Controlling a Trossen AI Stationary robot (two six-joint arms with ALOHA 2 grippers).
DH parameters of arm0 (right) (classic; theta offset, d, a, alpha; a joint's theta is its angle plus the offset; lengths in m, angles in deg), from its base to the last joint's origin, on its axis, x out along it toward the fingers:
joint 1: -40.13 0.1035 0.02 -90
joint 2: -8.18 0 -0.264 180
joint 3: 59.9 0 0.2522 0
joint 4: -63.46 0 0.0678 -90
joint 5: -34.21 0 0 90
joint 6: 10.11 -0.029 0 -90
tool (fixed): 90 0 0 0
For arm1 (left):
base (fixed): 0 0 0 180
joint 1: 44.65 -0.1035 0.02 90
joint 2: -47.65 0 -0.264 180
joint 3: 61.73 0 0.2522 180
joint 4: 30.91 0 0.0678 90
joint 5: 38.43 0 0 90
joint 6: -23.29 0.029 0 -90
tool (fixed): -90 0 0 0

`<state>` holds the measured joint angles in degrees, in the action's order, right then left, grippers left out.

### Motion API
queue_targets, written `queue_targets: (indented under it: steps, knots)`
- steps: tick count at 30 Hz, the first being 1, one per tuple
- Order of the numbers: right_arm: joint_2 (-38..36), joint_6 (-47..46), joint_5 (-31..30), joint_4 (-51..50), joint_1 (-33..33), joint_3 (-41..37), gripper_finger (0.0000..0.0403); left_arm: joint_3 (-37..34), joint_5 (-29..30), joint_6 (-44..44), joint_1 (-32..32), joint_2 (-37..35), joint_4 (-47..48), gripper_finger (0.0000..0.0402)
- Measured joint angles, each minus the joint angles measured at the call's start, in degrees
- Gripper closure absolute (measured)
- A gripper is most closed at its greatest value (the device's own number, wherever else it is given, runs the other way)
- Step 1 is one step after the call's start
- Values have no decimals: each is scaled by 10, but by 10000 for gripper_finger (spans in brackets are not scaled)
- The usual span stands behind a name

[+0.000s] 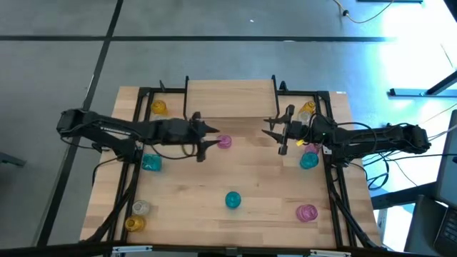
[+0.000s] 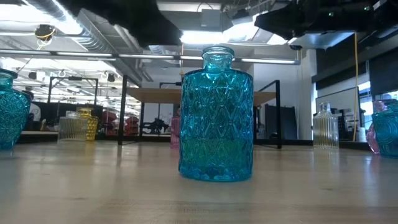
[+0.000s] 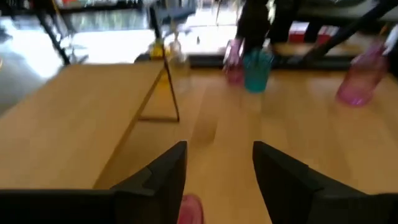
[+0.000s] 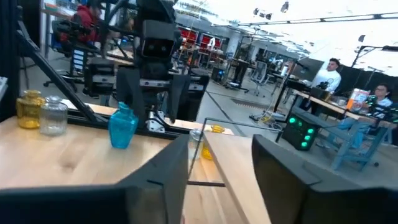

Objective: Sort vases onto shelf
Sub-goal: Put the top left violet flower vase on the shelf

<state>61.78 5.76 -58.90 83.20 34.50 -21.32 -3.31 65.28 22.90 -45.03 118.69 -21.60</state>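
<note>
The shelf (image 1: 230,96) stands at the table's far middle, and its light board (image 3: 74,124) shows bare. My left gripper (image 1: 208,141) hovers open in front of the shelf. A small pink vase (image 1: 224,142) stands on the table just off its fingertips, and its top (image 3: 189,209) shows low between the fingers. My right gripper (image 1: 275,132) is open too, held level near the shelf's right end (image 4: 233,162), with nothing between its fingers. A teal vase (image 1: 233,200) stands alone near the front (image 2: 216,118).
More vases stand around the edges: yellow (image 1: 158,107) and teal (image 1: 151,163) at the left, clear (image 1: 141,207) and yellow (image 1: 133,223) at the front left. At the right are yellow (image 1: 307,108), pink (image 1: 311,148), teal (image 1: 308,160) and pink (image 1: 306,212).
</note>
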Motion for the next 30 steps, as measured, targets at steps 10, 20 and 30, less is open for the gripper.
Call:
queue_targets:
  steps: [10,20,30]
  knots:
    - [0,57,-73,-11,0,9,210,177,2,-11,-16,154,271,226]
    - [0,57,-84,-25,0,18,210,199,16,21,-16,212,265,226]
    - [0,57,-83,-23,0,18,210,199,-79,20,-64,243,264,226]
